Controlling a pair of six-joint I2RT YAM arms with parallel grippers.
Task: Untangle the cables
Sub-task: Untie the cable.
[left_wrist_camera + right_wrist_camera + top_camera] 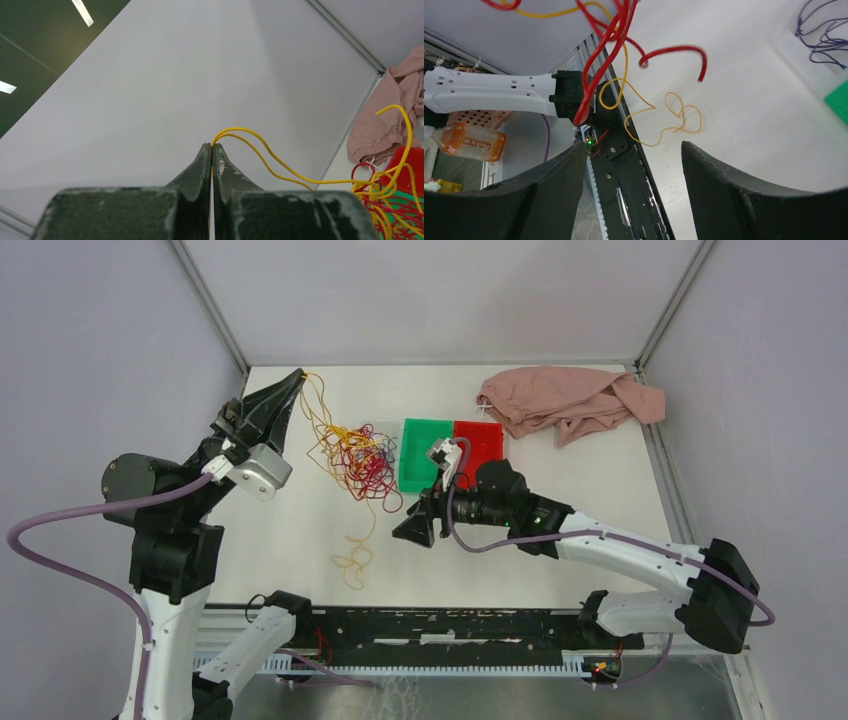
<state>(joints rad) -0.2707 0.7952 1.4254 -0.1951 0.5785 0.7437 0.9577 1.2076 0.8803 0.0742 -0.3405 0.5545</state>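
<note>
1. My left gripper is in the upper left of the top view, raised and pointing toward the far left corner of the white table.
2. In the left wrist view its two dark fingers are pressed flat together. Two thin yellow strands come out from between the tips, so I am holding them.
3. These strands run down into the cables, a tangle of thin floppy wires in red, yellow and dark purple. Most of it hangs above the table a little left of the middle of the top view, just beside a green plastic tray.
4. One loose yellow loop from the tangle lies lower in that frame, nearer to the arm bases.
5. My right gripper is near the middle of the top view, just below the green tray.
6. In the right wrist view its fingers stand wide apart, with nothing between them. Red strands hang in the upper part of that frame.
7. A red plastic tray touches the green one on its right, and a crumpled pink cloth lies in the upper right.
</note>
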